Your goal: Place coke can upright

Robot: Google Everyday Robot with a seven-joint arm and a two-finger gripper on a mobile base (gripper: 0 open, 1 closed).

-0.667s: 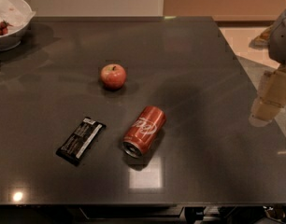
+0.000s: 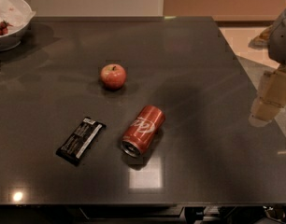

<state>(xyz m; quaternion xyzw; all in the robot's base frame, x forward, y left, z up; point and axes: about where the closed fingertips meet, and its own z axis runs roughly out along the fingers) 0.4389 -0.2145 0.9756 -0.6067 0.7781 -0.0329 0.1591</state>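
Red can (image 2: 143,130) is lying sideways on bench (image 2: 203,55), well apart from hand (image 2: 268,97) hovering at bench edge; hand's state: open. Nothing done; grasping, uprighting remaining.

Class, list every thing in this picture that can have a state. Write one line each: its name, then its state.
coke can: lying on its side on the table, silver end toward the camera, not held.
apple: resting stem up, apart from the can.
snack bar: lying flat, left of the can.
bowl: upright at the far left corner, red food inside.
gripper: by the table's right edge, away from the can.
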